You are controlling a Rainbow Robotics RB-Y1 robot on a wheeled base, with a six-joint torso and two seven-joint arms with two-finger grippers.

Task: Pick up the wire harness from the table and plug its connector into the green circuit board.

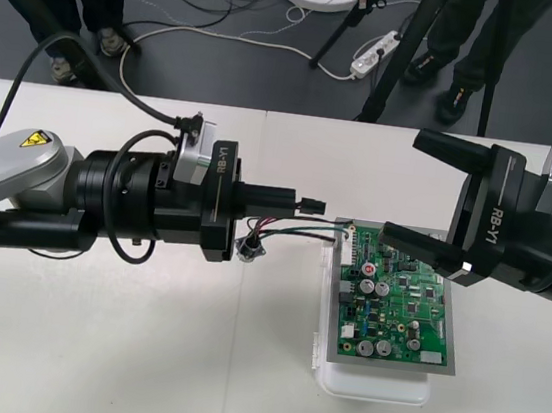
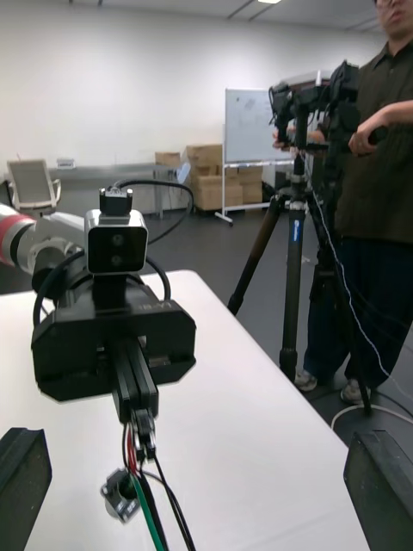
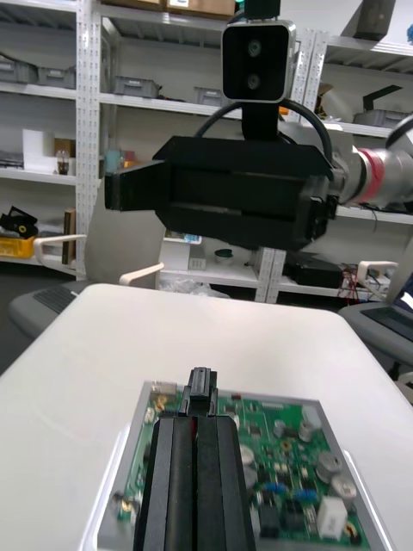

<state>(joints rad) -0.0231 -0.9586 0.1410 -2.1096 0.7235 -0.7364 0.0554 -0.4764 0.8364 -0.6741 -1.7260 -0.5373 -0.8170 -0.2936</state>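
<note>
My left gripper [image 1: 294, 204] reaches in from the left, shut on the harness's small black plug [image 1: 311, 207], which it holds above the table just left of the green circuit board [image 1: 395, 302]. Red, black and green wires [image 1: 279, 226] hang from the plug down to the round metal socket [image 1: 249, 248]. In the left wrist view the plug [image 3: 201, 387] sticks out between the shut fingers [image 3: 172, 482], over the board [image 3: 284, 465]. My right gripper [image 1: 424, 194] stands open over the board's far right corner, facing the left gripper [image 2: 138, 405]. The socket [image 2: 120, 495] dangles below the plug.
The board sits on a white base [image 1: 375, 385] right of the table's middle. Dark floor with cables, a power strip and tripod legs lies beyond the table's far edge [image 1: 267, 112]. The near left part of the table is bare.
</note>
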